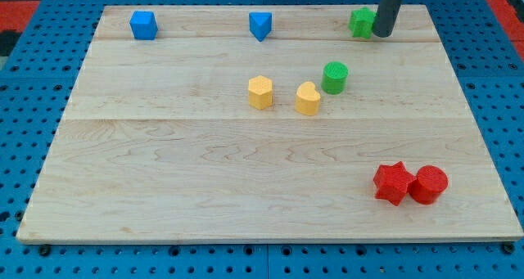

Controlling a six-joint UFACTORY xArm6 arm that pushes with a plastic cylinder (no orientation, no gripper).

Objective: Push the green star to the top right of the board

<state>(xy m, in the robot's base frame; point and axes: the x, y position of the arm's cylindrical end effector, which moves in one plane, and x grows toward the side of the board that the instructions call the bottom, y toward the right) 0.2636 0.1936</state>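
The green star (361,23) lies near the top edge of the wooden board (164,173), right of centre. My tip (382,34) sits at the star's right side, touching or almost touching it; the dark rod rises from there out of the view's top and hides part of the star's right edge.
A green cylinder (334,78) stands below and left of the star. A yellow heart (308,99) and a yellow hexagon (260,92) lie mid-board. A blue cube (143,24) and a blue triangle (260,25) sit along the top. A red star (393,182) and a red cylinder (429,184) touch at the bottom right.
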